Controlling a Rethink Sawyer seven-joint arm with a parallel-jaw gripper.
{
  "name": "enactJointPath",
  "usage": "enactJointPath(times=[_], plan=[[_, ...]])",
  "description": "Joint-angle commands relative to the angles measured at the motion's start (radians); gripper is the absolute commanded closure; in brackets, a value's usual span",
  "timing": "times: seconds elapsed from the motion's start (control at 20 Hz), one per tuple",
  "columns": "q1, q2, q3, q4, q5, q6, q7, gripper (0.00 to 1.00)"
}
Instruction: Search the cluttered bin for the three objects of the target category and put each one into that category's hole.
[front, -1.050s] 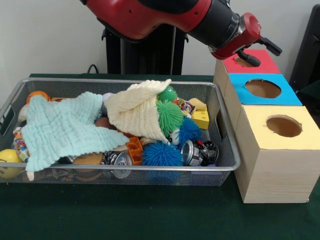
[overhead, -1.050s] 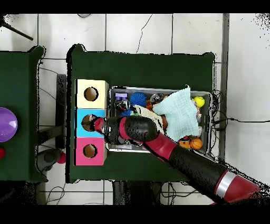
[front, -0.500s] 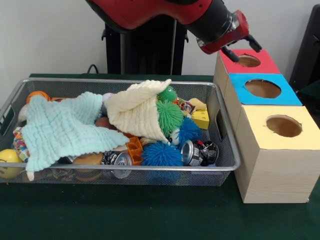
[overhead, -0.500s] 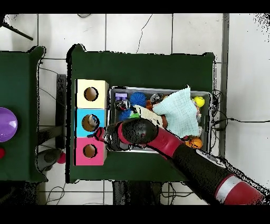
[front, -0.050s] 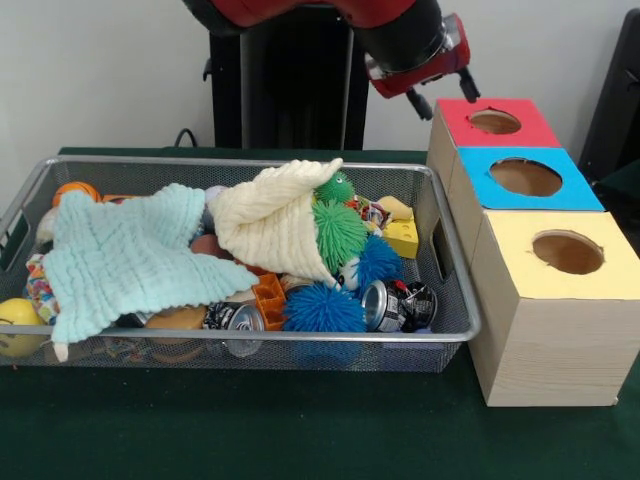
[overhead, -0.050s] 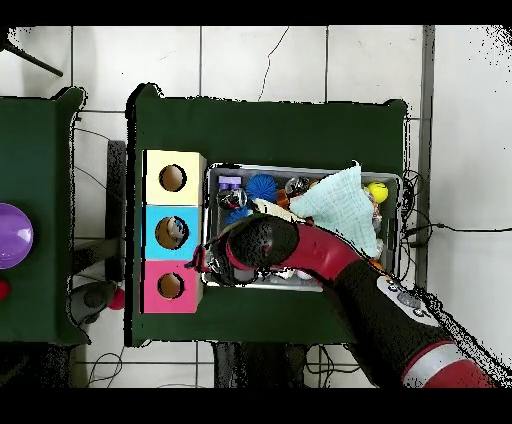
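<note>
Gripper (front, -0.050s: 443, 95) hung by the red box (front, -0.050s: 497, 122), jaws apart and empty. Spiky balls, green (front, -0.050s: 339, 232) and blue (front, -0.050s: 322, 308), sat in the bin (front, -0.050s: 455, 300) half under the cream cloth (front, -0.050s: 275, 225). Probably light, squashy; pinch across the body.

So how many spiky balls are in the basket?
3 show: green one, blue one, blue one at the front. The cloths may hide more.

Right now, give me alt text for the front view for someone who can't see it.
A wire bin crammed with cloths, spiky balls and cans sits beside three wooden boxes with red, blue and yellow holed tops. The red arm's tool hangs above the bin's far corner, near the red box.
</note>
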Motion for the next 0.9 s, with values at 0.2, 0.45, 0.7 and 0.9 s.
enactJointPath(times=[0.2, 0.45, 0.7, 0.9], plan=[[0.112, -0.125, -0.190, -0.254, -0.191, 0.100, 0.144, 0.00], [0.205, -0.144, -0.271, -0.324, -0.338, 0.079, 0.149, 0.00], [0.297, -0.160, -0.336, -0.392, -0.502, 0.067, 0.123, 0.00], [0.338, -0.175, -0.376, -0.422, -0.588, 0.056, 0.110, 0.00]])
